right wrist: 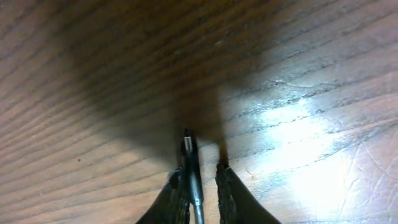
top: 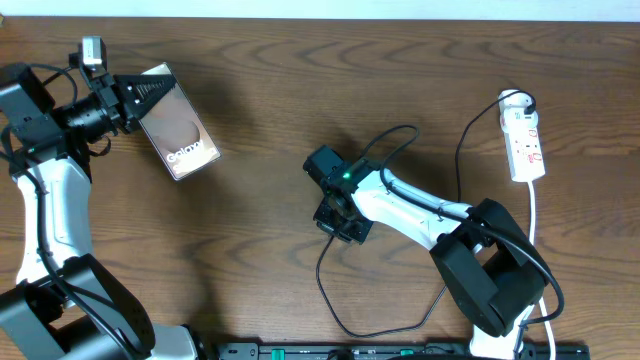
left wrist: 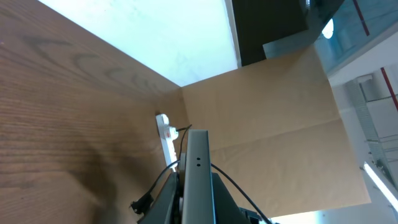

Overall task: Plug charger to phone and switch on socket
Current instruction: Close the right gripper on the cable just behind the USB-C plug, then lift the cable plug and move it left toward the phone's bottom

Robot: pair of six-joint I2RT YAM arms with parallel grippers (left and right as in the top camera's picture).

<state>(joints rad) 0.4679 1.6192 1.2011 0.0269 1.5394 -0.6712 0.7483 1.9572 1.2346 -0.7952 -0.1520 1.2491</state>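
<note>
Your left gripper (top: 137, 98) is clamped fully shut on one short end of the Galaxy phone (top: 180, 128), which sits far to the left of the white power strip (top: 526, 140), face up to the overhead camera. Your right gripper (right wrist: 200, 169) is roughly midway between that strip and the phone, aimed down at the wooden table (top: 260, 240). Its fingers are nearly together, closing on the plug tip of the charger (right wrist: 190, 158), whose thin black cable loops back to the strip's top end.
</note>
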